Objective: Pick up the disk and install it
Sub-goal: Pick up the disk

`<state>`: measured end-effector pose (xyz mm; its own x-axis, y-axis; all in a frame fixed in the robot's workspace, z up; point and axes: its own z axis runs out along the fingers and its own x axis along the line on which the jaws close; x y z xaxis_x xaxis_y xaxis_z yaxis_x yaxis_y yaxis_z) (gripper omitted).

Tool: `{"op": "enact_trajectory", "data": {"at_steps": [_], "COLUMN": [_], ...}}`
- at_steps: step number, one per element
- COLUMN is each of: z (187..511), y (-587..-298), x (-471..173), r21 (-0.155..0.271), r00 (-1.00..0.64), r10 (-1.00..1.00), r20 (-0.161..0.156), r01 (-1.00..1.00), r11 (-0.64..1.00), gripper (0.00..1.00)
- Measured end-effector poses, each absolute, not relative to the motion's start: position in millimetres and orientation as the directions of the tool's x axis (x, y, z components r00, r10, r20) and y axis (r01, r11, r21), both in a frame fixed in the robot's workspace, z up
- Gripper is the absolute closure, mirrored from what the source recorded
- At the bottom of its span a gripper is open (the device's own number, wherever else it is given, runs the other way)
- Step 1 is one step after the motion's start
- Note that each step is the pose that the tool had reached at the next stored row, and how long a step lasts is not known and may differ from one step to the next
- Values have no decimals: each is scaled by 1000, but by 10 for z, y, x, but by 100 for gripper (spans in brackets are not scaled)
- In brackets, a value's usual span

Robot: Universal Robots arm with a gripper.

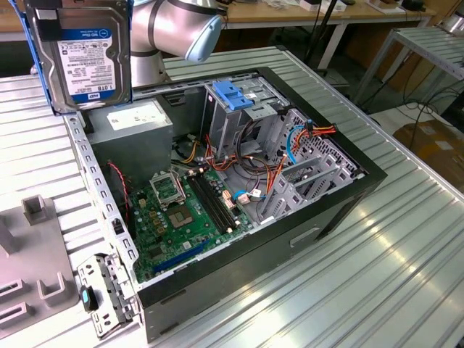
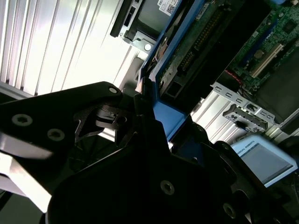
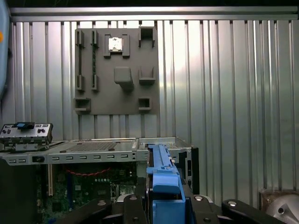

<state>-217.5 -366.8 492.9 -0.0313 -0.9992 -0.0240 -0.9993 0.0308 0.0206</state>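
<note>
Silver-grey rectangular metal disk (image 1: 90,54) with blue side rails hangs over the open black computer case (image 1: 217,279). The black gripper (image 3: 163,196) grasps it.

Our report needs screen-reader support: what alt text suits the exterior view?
The disk hangs raised, label showing, at the exterior view's upper left, the silver arm behind it. An open computer case sits on the ribbed metal table.
</note>
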Motion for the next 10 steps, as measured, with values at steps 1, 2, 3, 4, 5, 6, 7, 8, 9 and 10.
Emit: {"op": "enact_trajectory", "data": {"at_steps": [1, 2, 3, 4, 5, 6, 7, 8, 9, 10], "z": [4929, 4929, 4928, 4928, 4928, 4928, 4927, 4926, 4926, 4925], "y": [-3668, -3668, -3668, -3668, -3668, -3668, -3668, -3668, -3668, -3668], "x": [-2168, -2162, -2153, -2142, -2128, -2113, -2097, -2079, -2068, -2057], "r21": [21, 21, 21, 21, 21, 21, 21, 21, 21, 21], "r00": [-31, -31, -31, -31, -31, -31, -31, -31, -31, -31], "r10": [-999, -999, -999, -999, -999, -999, -999, -999, -999, -999], "r20": [-24, -24, -24, -24, -24, -24, -24, -24, -24, -24], "r01": [-999, -999, -999, -999, -999, -999, -999, -999, -999, -999], "r11": [31, 31, 31, 31, 31, 31, 31, 31, 31, 31], "gripper": [63, 63, 63, 63, 63, 63, 63, 63, 63, 63]}}
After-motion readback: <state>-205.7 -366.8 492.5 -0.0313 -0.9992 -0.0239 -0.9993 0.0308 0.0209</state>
